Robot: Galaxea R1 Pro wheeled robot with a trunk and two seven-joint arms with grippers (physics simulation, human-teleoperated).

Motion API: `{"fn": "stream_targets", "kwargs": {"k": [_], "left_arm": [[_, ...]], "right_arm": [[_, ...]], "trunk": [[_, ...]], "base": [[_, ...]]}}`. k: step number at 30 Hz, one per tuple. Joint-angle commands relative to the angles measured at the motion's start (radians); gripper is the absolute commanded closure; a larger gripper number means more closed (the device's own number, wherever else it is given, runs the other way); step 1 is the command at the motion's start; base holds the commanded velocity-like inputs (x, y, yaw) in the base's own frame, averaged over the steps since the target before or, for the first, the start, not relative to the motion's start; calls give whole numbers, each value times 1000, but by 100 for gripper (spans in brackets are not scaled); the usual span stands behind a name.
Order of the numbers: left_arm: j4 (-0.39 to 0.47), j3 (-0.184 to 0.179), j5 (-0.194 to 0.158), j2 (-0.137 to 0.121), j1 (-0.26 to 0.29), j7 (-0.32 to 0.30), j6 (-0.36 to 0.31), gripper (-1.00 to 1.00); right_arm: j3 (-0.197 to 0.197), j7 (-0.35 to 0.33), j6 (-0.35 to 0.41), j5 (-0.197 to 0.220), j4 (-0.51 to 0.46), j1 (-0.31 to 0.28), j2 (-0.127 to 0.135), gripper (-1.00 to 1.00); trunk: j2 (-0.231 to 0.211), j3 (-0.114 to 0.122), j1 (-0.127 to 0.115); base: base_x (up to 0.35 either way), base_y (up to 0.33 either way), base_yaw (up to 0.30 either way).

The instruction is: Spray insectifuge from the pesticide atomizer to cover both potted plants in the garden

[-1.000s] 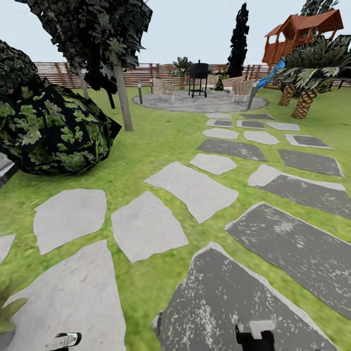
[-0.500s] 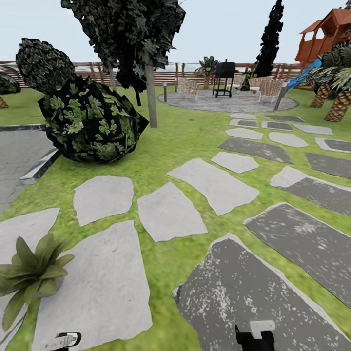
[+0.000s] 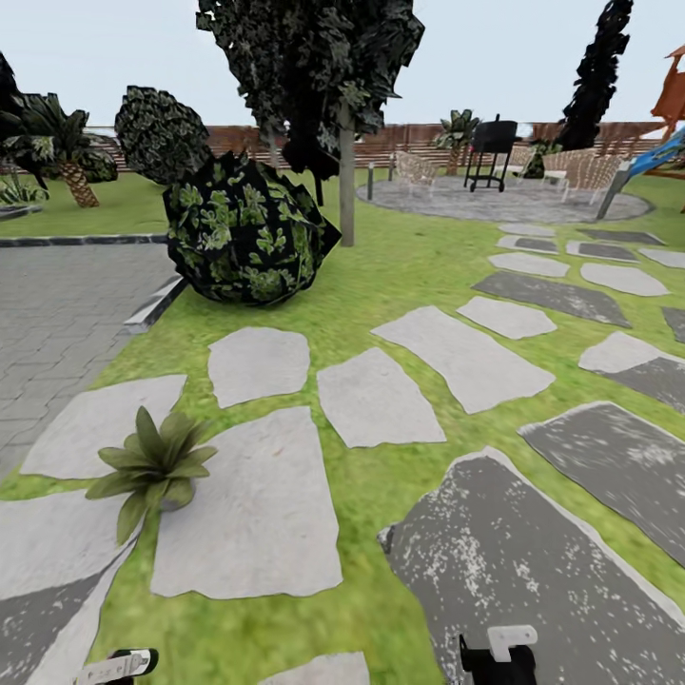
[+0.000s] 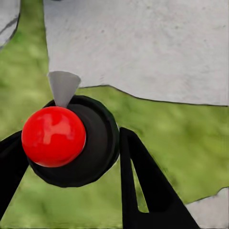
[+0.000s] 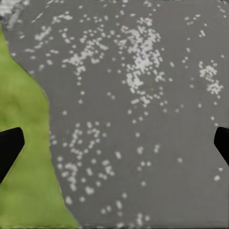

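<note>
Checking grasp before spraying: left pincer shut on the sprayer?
Shut: left pincer fingers flank the red-capped sprayer, touching both sides.

potted plant point(image 3: 152, 463): green pointed leaves, paler edges
stepping stones point(image 3: 249, 514) beside the potted plant: pale grey
stone point(image 3: 533, 571) right of those: dark grey, white-speckled
lawn point(image 3: 390, 266): mottled green
bush point(image 3: 247, 233) beyond the potted plant: near-black, bright green leaf pattern
fence point(image 3: 400, 143): brown slats
atomizer point(image 4: 67, 143): black body, red cap
</note>
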State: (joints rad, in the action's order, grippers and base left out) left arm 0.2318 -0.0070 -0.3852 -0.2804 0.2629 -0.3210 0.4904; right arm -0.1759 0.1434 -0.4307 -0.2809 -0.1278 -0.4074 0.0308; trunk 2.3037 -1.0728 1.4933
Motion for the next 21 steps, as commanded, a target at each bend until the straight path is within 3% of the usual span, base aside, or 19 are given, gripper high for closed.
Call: {"fn": "stream_targets", "kwargs": {"k": [1,7,15,21], "left_arm": [[-2,-1,-10,0,1,-9,0,100],[-2,-1,-11,0,1,-9,0,100],[-2,-1,-11,0,1,-10,0,100],[-2,-1,-11,0,1,-10,0,100]], "right_arm": [[-7,4,-3,-11,1,-1,0,-100],[-7,4,-3,-11,1,-1,0,-100],[-7,3,-3,-12,2,0,0,-100],[-7,0,-2,-14,1,-1,0,-100]], "trunk": [[0,0,-1],[0,5,-1],[0,11,-1],[0,14,-1]], "base": [[-222,240,266],[-180,263,265],[-28,299,261],[2,307,93]]}}
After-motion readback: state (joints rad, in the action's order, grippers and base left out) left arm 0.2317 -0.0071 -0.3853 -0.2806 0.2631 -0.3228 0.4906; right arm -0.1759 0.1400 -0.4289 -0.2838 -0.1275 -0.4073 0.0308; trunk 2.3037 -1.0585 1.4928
